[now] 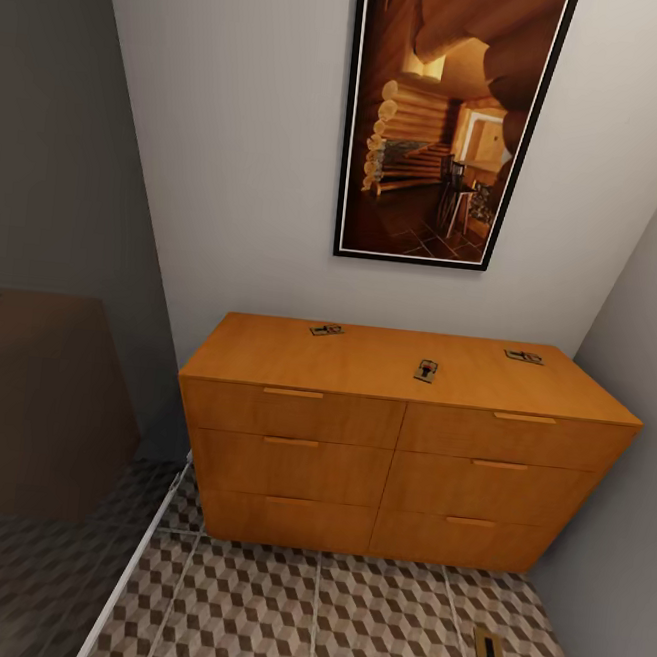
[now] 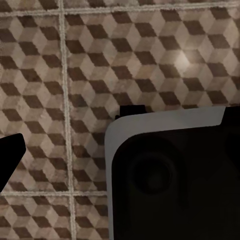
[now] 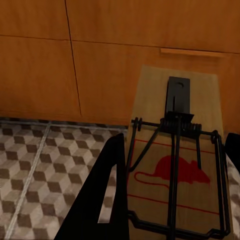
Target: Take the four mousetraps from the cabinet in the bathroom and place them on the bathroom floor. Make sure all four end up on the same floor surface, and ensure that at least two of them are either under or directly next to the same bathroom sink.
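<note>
Right gripper point(image 3: 172, 200) clamps mousetrap point(image 3: 175, 165) between dark fingers point(image 3: 107, 195), held low before cabinet point(image 1: 397, 456) drawers, over bathroom floor point(image 1: 321, 619). Three mousetraps atop cabinet, frame centre: point(image 1: 326, 329), point(image 1: 426, 370), point(image 1: 524, 356). Left gripper opening: cannot tell.

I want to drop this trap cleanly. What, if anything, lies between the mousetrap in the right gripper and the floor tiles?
Nothing visible does. The mousetrap sits between the right gripper's fingers, in front of the cabinet drawers, with bare bathroom floor showing below and beside it. The three other mousetraps lie on the cabinet top.
</note>
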Controlling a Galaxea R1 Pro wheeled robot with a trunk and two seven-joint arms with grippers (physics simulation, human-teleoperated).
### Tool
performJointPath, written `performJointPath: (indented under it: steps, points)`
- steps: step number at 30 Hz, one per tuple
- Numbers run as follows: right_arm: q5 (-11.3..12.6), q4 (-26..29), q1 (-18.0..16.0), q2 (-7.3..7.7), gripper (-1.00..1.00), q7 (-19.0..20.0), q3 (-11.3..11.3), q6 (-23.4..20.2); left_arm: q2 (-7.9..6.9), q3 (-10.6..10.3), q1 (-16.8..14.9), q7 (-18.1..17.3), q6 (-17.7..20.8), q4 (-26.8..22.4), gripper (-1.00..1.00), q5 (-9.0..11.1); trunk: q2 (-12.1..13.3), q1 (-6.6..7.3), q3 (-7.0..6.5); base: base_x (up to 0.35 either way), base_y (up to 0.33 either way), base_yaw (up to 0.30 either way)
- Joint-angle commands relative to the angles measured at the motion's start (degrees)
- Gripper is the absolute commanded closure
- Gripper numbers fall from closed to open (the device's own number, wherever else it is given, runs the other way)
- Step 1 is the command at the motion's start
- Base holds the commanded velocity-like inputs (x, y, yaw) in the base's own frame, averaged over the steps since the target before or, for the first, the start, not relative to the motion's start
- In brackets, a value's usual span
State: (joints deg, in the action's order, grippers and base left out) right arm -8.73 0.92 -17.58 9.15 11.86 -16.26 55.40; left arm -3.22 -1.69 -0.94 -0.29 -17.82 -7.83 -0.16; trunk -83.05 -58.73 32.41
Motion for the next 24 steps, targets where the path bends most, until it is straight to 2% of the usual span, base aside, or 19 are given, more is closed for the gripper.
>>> performJointPath:
  steps: [1,8,12,16,18,20,24]
  points:
    - [-0.5,0.0,0.0,0.01,1.0,0.1,-0.5,0.0,-0.04,-0.2,0.0,0.0,-0.2,-0.1,-1.0,0.0,0.0,0.0,0.05,0.0,0.0,0.0]
    - [-0.5,0.0,0.0,-0.14,1.0,0.1,-0.5,-0.5,-0.43,-0.1,0.0,0.2,0.1,-1.3,-1.0,-0.1,0.0,0.0,0.05,0.0,0.0,0.0]
    - [-0.5,0.0,0.0,-0.16,1.0,0.1,-0.5,-0.6,-0.46,-0.1,0.0,0.6,1.6,-5.1,-1.0,-0.1,0.0,0.0,0.05,0.0,0.0,0.0]
    - [-0.5,0.0,0.0,-0.17,1.0,0.1,-0.5,-0.6,-0.47,-0.1,0.0,0.8,8.0,-10.5,-1.0,-0.1,0.0,0.0,0.05,0.0,0.0,0.0]
    - [-0.5,0.0,0.0,-0.18,1.0,0.1,-0.5,-0.6,-0.47,-0.1,0.0,0.8,14.2,-15.0,-1.0,-0.2,0.0,0.0,0.05,0.0,0.0,0.0]
    - [-0.5,0.0,0.0,-0.17,1.0,0.1,-0.5,-0.6,-0.41,-0.1,0.0,0.8,18.1,-18.3,-1.0,-0.2,0.0,0.0,0.05,0.0,0.0,0.0]
    - [-0.5,0.0,0.0,-0.13,1.0,0.1,-0.5,-0.6,-0.21,-0.1,0.0,0.8,22.3,-23.4,-1.0,-0.2,0.0,0.0,0.05,0.0,0.0,0.0]
